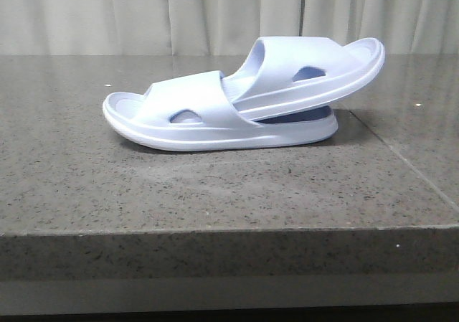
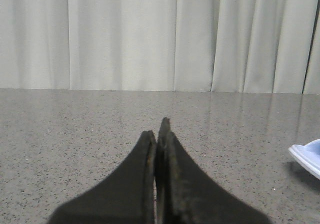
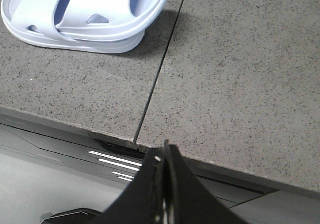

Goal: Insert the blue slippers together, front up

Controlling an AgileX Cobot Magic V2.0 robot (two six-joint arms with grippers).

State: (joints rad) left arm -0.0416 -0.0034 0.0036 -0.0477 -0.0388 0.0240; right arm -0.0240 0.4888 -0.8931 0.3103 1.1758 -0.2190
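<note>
In the front view, nearest the camera is the front edge of the grey speckled stone tabletop (image 1: 215,193), bare up to the blue slippers (image 1: 244,100), which lie side-on in its middle part. One slipper rests flat on the surface with its toe to the left; the other has its heel pushed under the first one's strap and leans up on it, its toe raised to the right. A seam (image 1: 401,161) in the stone runs just right of the pair, and pale curtains (image 1: 215,13) hang behind. Neither arm appears in the front view. In the left wrist view, the left end effector (image 2: 160,129) has its dark fingers pressed together with nothing between them, low over bare stone; only a tip of one slipper shows at that picture's edge, well apart from it. In the right wrist view, the right end effector (image 3: 165,151) is likewise closed and empty, poised at the tabletop's front edge near the seam, the pair lying well beyond it.
</note>
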